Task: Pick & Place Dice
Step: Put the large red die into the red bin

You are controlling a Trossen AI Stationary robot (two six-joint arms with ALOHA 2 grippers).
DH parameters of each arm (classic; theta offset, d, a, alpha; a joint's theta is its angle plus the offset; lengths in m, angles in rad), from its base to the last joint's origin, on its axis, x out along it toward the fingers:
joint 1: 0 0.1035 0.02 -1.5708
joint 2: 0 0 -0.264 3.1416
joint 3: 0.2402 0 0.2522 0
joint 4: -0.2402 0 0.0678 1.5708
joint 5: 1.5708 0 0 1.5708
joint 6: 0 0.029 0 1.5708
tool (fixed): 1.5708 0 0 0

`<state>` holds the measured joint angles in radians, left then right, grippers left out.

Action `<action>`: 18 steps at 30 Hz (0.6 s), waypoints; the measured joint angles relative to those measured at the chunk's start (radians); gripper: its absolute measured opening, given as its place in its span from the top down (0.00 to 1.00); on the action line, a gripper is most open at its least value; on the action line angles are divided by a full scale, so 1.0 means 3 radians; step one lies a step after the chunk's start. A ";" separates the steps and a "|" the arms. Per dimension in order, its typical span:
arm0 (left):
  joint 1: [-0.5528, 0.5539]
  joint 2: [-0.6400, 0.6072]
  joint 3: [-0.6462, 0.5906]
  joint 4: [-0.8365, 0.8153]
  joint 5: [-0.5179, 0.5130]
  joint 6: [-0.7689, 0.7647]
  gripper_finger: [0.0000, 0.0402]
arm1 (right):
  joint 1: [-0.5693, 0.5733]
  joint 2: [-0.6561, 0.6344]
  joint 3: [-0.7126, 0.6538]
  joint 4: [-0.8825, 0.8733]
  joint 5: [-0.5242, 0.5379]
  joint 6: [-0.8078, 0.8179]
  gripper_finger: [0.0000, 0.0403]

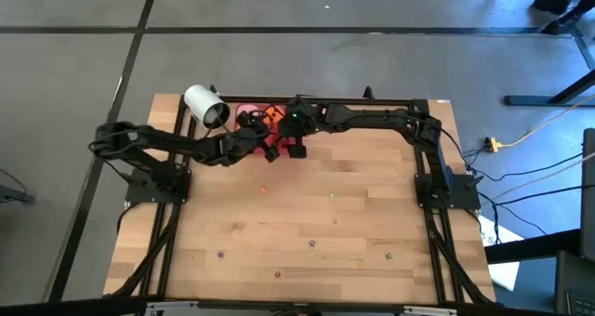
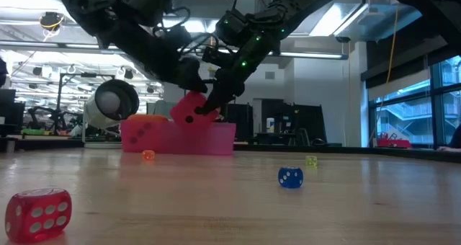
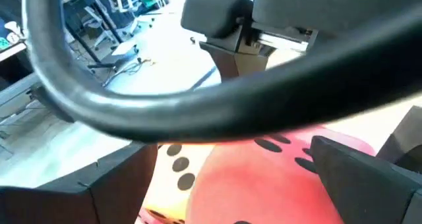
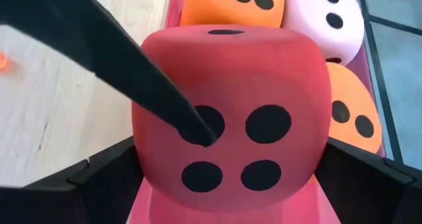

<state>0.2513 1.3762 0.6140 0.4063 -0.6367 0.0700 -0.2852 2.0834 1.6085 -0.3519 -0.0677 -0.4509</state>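
A red die [image 4: 227, 112] with dark pips sits between the fingers of my right gripper [image 4: 227, 184], above the pink tray [image 2: 216, 140] at the table's far edge. It also shows in the low view [image 2: 193, 108]. Two orange dice [image 4: 234, 3] [image 4: 353, 112] and a pale pink die [image 4: 330, 16] lie in the tray behind it. My left gripper [image 3: 224, 191] is open, close against the red die from the table's left; its fingers stand wide apart around the die. My right gripper has the red die between its two open fingers, coming slanting down from the right. The die is tilted, its four-pip face toward the wrist camera, just over the tray's rim. My left gripper has one fingertip [image 4: 198, 128] lying on the die's four-pip face; its other finger stands apart.
A white cylinder [image 1: 204, 104] stands at the tray's left. Tiny coloured dice lie scattered on the wooden table: a red one [image 2: 39, 212], a blue one [image 2: 290, 176], an orange one [image 2: 148, 156], a yellow one [image 2: 311, 161]. The two arms crowd each other at the tray.
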 joint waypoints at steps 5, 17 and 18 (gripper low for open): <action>0.0097 0.0048 0.0001 -0.0173 -0.0011 0.0025 0.01 | -0.0001 0.0000 -0.0001 -0.0080 0.0025 0.0080 0.01; 0.0109 -0.0052 -0.0009 -0.0358 -0.0397 -0.0010 0.01 | 0.0003 -0.0001 0.0000 -0.0035 0.0132 0.0082 0.01; 0.0109 -0.0052 -0.0009 -0.0298 -0.0363 -0.0013 0.01 | 0.0003 0.0002 0.0000 -0.0012 0.0089 0.0082 0.01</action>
<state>0.2840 1.3605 0.6113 0.3168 -0.7457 0.0662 -0.2844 2.0841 1.6085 -0.3555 -0.0411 -0.4263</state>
